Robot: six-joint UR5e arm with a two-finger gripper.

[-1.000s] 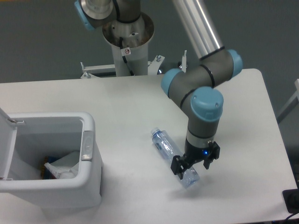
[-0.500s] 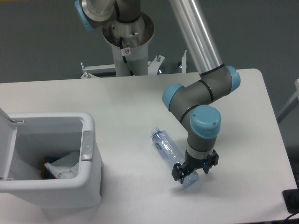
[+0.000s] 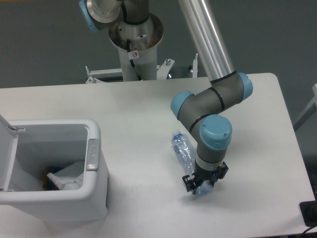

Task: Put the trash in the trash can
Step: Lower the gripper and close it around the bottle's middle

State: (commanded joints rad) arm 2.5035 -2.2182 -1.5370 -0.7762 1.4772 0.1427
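Gripper: the gripper (image 3: 203, 184) sits low at the lower centre-right of the frame, its fingers pinching the near end of the bottle; the wrist points straight down, likely so the grasp comes from above.
Bottle: the crushed clear bluish bottle (image 3: 184, 151) lies on the table (image 3: 138, 109), running from just left of the arm's blue-capped wrist joint down to the fingers. Its far end points toward the upper left. Whether it rests on the surface or is slightly raised cannot be told.
Trash can: the white trash can (image 3: 94, 178) stands at the lower left, well apart from the bottle, with its lid (image 3: 6, 148) swung open to the left, so the mouth is free to receive a drop. The grey push tab (image 3: 92, 154) faces the arm's side.
Inside the can: a whitish crumpled wrapper (image 3: 67, 176) lies at the bottom, so that piece appears done.
Step in hand: securing the bottle at one end; lift and carry to the can seem to remain.
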